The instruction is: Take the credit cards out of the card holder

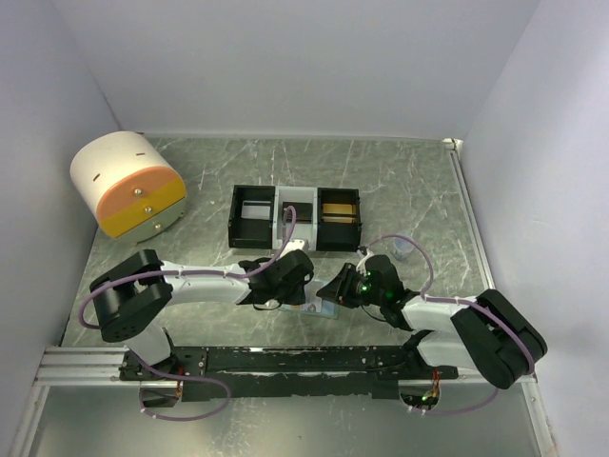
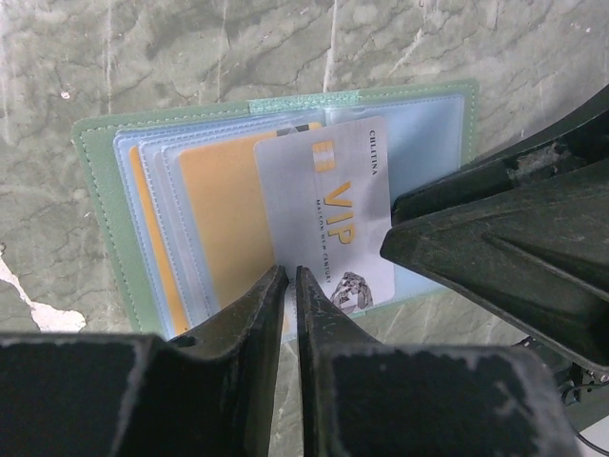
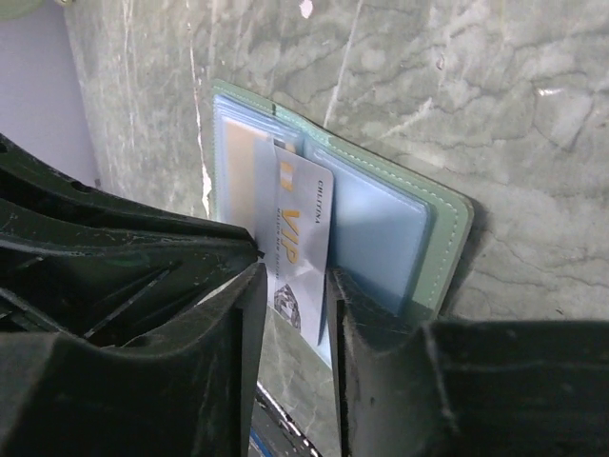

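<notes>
A: First entry?

B: Card holder [image 2: 122, 228], sage-green outside, pale blue sleeves inside. It is lying open and flat on the marbled grey-green worktop [image 2: 190, 57], between the two hands and nearer than the black-and-white tray [image 1: 235, 214].

A: Contents?

B: VIP card [image 2: 333, 209], silver-white, is lying slightly askew across the middle fold. It is showing "VIP" in gold capitals, short gold bars above that, and a grey emblem at one corner. The small print lines are proving too fine to read. An orange card [image 2: 224, 219] is sitting beneath it among the sleeves.

A: Left hand?

B: Left hand [image 2: 288, 276]: its fingers are standing almost together, a thin slit between them, at the VIP card's edge. Whether it is pinching that edge, I cannot tell.

A: Right hand?

B: Right hand [image 3: 297, 267]: its jaws are standing slightly apart at the card's other side, with the card showing in the gap. They are not closing on it.
</notes>
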Available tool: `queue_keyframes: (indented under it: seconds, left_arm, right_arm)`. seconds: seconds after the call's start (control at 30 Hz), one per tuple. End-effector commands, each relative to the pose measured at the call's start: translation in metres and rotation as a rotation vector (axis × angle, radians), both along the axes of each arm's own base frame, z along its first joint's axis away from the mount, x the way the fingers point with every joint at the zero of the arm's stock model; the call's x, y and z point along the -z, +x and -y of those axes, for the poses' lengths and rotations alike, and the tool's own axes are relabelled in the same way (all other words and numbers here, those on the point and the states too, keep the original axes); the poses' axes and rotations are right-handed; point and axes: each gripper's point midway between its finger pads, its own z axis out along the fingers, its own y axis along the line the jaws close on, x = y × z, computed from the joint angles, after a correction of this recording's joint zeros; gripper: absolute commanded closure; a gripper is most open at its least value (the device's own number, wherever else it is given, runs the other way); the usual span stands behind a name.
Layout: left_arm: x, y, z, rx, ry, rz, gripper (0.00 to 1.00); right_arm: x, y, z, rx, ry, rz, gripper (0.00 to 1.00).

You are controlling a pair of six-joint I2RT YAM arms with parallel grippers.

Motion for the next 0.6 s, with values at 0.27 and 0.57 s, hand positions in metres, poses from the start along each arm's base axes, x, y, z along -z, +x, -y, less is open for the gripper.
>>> queue_keyframes:
  seconds: [0.27,0.57]
  left_arm:
    - [0.006,-0.005,-0.019,-0.015,0.073,-0.008,0.79]
    - [-0.012,0.0,-0.02,-0.038,0.026,0.036,0.73]
  right_arm:
    - [0.018,0.001,0.012,0.079,-0.048,-0.054,0.61]
    - [0.023,0.003,0.014,0.086,-0.078,-0.059,0.66]
